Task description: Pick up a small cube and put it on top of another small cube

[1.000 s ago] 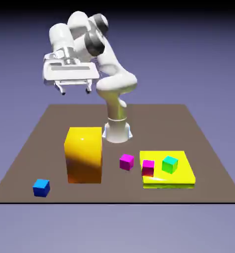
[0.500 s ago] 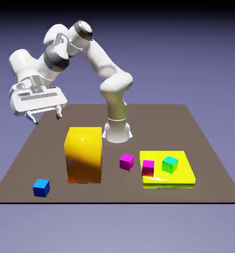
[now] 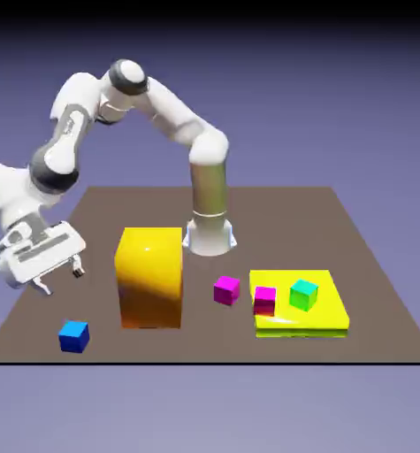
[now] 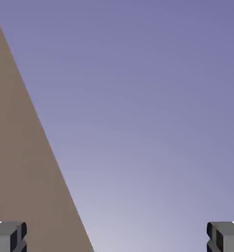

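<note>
Near the tabletop's front corner at the exterior view's left, a small bright blue cube (image 3: 74,337) rests on the brown table (image 3: 275,230). Above it hangs the white arm's tilted gripper (image 3: 60,280), fingers spread wide (nothing between them). A small green cube (image 3: 303,295) sits on a flat yellow slab (image 3: 331,311).

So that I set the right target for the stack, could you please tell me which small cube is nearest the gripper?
The blue cube, alone at the exterior view's left, just below the open gripper.
</note>
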Available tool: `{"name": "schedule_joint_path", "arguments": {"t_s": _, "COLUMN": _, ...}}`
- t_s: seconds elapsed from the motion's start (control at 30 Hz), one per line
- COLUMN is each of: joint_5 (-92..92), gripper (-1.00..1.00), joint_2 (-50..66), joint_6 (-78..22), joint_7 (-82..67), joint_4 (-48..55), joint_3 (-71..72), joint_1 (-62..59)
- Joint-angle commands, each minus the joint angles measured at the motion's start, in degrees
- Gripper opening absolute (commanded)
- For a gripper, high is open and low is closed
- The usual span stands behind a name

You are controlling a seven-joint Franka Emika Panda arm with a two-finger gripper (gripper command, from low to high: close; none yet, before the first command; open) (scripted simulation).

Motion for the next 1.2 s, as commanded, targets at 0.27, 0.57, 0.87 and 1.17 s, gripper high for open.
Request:
{"name": "schedule_joint_path", "arguments": {"t_s": 0.27, "joint_5": -0.06, "gripper": 0.00, "joint_2": -2.41, "joint_6": -7.85, "joint_7": -16.32, "joint_4": 8.73, "joint_3": -18.69, "joint_1": 13.48}}
{"name": "schedule_joint_path", "arguments": {"t_s": 0.57, "joint_5": -0.97, "gripper": -1.00, "joint_2": -5.48, "joint_6": -2.81, "joint_7": -16.36, "joint_4": 6.91, "joint_3": -19.97, "joint_1": 15.21}}
{"name": "schedule_joint_path", "arguments": {"t_s": 0.87, "joint_5": 2.54, "gripper": -1.00, "joint_2": 1.15, "joint_6": -0.31, "joint_7": -10.01, "joint_4": -1.59, "joint_3": -8.33, "joint_1": 13.01}}
{"name": "schedule_joint_path", "arguments": {"t_s": 1.17, "joint_5": 7.23, "gripper": -1.00, "joint_2": 7.57, "joint_6": 13.28, "joint_7": 1.41, "joint_4": -20.20, "joint_3": 10.36, "joint_1": 12.13}}
